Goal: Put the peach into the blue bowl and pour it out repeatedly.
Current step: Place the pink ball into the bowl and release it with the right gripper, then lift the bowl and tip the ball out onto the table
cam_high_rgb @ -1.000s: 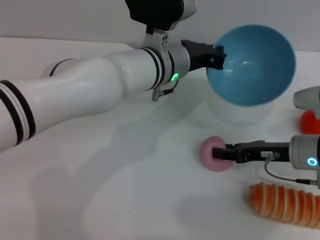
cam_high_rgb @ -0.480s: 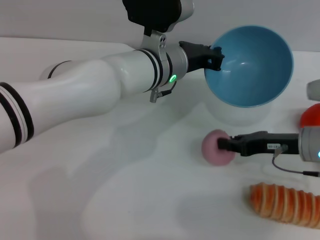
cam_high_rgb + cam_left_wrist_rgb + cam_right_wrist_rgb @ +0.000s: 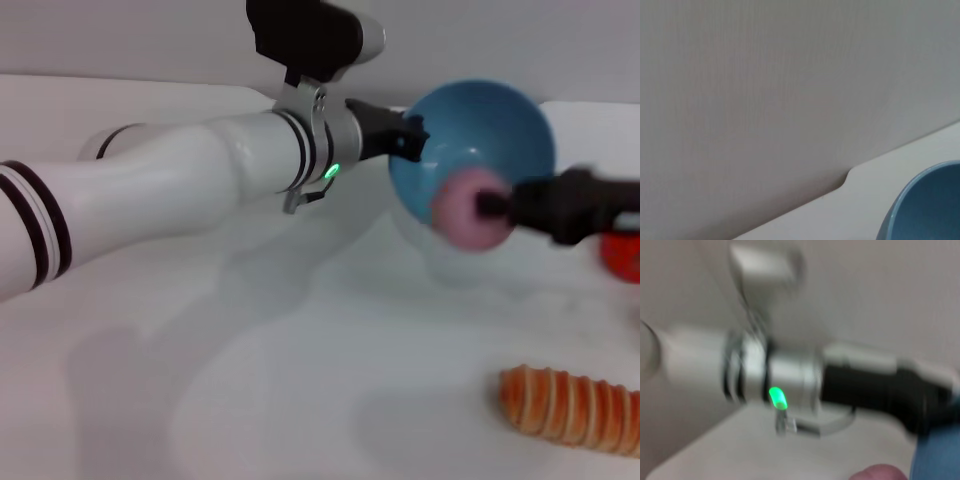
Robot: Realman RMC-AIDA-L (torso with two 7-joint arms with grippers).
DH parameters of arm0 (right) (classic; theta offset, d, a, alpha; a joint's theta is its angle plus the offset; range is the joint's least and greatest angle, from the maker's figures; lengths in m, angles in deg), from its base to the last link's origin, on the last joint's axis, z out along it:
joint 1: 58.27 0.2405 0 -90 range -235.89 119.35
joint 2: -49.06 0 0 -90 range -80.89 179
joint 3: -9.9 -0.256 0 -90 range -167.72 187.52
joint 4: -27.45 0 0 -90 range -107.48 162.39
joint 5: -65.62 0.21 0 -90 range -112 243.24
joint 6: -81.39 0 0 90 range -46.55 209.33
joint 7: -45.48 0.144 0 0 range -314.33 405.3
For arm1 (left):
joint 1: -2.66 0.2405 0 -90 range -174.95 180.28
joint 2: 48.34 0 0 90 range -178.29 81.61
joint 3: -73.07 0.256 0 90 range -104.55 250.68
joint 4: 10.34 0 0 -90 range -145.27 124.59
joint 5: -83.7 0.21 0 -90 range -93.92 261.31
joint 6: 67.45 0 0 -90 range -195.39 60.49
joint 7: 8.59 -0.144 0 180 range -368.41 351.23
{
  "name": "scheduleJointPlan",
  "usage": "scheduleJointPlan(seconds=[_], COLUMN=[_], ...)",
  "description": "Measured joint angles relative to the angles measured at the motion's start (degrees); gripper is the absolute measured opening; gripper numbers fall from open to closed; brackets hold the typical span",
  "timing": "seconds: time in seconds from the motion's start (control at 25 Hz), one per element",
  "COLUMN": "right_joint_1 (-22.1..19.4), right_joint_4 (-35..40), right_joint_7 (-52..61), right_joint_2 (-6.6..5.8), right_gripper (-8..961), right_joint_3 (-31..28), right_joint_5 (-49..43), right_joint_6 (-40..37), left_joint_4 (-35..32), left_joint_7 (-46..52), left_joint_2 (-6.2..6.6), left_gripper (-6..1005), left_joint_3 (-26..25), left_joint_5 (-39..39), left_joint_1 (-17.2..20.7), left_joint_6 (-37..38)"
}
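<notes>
Peach, small dusty-pink rounded fruit [image 3: 466, 205] | pinched in right gripper [image 3: 487, 205], held before tilted light-blue plastic bowl [image 3: 500, 125] | bowl rim clamped by left gripper [image 3: 408, 138]

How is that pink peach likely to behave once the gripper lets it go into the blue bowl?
The peach looks round and smooth, so it will probably roll down the blue bowl's glossy, tilted inside. The right gripper lifts it alone, so it seems light. The left gripper holds the bowl only at its rim, so a drop might rock it.
</notes>
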Motion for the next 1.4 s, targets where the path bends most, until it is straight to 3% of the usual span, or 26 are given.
scheduleJointPlan(seconds=[0.2,0.84,1.04,1.24,1.4], right_joint_1=[-1.8,-2.2,-2.4,-3.7,-7.7], right_joint_4=[10.0,2.4,1.9,2.1,2.5], right_joint_7=[4.5,2.3,2.2,1.7,-1.3], right_joint_2=[-0.06,-0.47,-0.41,-0.34,-0.35], right_gripper=[110,155,379,452,467], right_joint_3=[-3.6,-5.0,-5.1,-6.0,-9.2], right_joint_5=[1.9,0.4,0.5,1.6,7.8], right_joint_6=[-2.6,8.0,9.9,10.0,8.6], left_joint_4=[1.0,-2.9,-3.1,-3.1,-3.1], left_joint_7=[-1.5,-1.0,-1.0,-1.0,-1.2], left_joint_2=[-0.26,-0.27,-0.26,-0.27,-0.16], left_gripper=[-1,-1,-1,0,0], left_joint_3=[3.1,4.7,4.7,4.7,4.6], left_joint_5=[0.1,-0.9,-1.0,-1.0,-0.8], left_joint_1=[0.7,1.8,1.9,1.9,1.8], left_joint_6=[-1.7,-1.2,-0.5,0.1,0.2])
